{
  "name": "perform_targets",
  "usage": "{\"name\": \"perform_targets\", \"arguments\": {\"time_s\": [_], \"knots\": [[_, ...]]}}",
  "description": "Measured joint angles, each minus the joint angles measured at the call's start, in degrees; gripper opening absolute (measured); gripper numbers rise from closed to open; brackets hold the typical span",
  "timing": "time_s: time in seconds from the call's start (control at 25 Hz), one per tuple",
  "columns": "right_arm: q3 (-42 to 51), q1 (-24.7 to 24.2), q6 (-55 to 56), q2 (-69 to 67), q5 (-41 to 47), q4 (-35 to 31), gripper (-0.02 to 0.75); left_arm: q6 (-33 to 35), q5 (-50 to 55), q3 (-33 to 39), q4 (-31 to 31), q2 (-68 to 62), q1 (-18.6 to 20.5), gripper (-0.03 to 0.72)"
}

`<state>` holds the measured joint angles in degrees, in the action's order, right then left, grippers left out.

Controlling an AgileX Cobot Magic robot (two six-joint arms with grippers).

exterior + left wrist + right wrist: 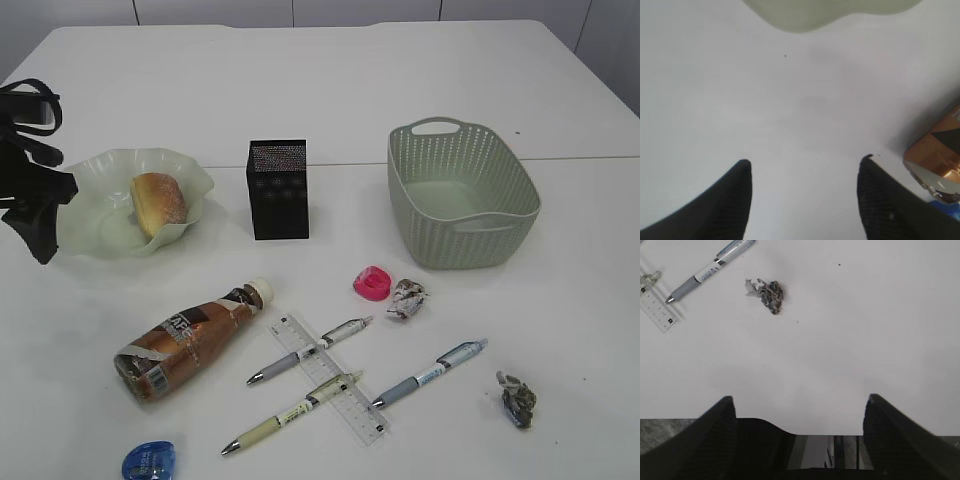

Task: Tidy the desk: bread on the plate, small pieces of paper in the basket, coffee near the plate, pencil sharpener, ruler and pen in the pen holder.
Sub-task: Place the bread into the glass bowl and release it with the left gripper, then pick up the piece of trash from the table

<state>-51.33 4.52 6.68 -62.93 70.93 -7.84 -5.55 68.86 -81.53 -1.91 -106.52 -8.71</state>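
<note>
Bread [158, 203] is already sitting in the plate [95, 175] at upper left, so I'd say the small pieces of paper are the step in hand; the coffee lies on its side at lower left of the worktop [330, 90], cap pointing up-right. The left gripper [805, 172] hangs over bare worktop between plate and bottle, fingers [732, 200] parted wide, holding nothing. Best bet for the coffee later: come across the bottle's body, not the tapered neck, then stand it up near the plate. The right gripper [797, 407] is spread wide and empty too, near a paper ball [767, 292].
</note>
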Motion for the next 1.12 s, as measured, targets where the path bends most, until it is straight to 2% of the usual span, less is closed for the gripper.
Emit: {"name": "perform_targets", "arguments": {"time_s": [0.2, 0.4, 0.52, 0.84, 1.04, 1.12], "knots": [[0.0, 0.0, -1.9, 0.0, -1.3, -2.5, 0.577, 0.0, 0.4, 0.0, 0.4, 0.1, 0.0, 0.417], [0.0, 0.0, -2.7, -2.2, -2.4, -4.3, 0.577, 0.0, 0.4, 1.4, 3.6, 3.1, -0.1, 0.405], [0.0, 0.0, -3.4, -4.7, -3.3, -4.7, 0.577, 0.0, -2.3, 6.2, 4.2, 8.6, -1.0, 0.404], [0.0, 0.0, -6.7, -10.0, -7.1, -6.3, 0.577, -1.1, -15.5, 24.2, 6.4, 26.0, -2.4, 0.403], [0.0, 0.6, -7.4, -13.3, -9.0, -7.1, 0.577, -1.2, -21.7, 31.7, 6.1, 34.7, -2.4, 0.403], [0.0, 2.2, -7.4, -14.7, -9.7, -7.1, 0.577, -1.3, -23.5, 33.7, 5.3, 36.7, -2.4, 0.403]]}}
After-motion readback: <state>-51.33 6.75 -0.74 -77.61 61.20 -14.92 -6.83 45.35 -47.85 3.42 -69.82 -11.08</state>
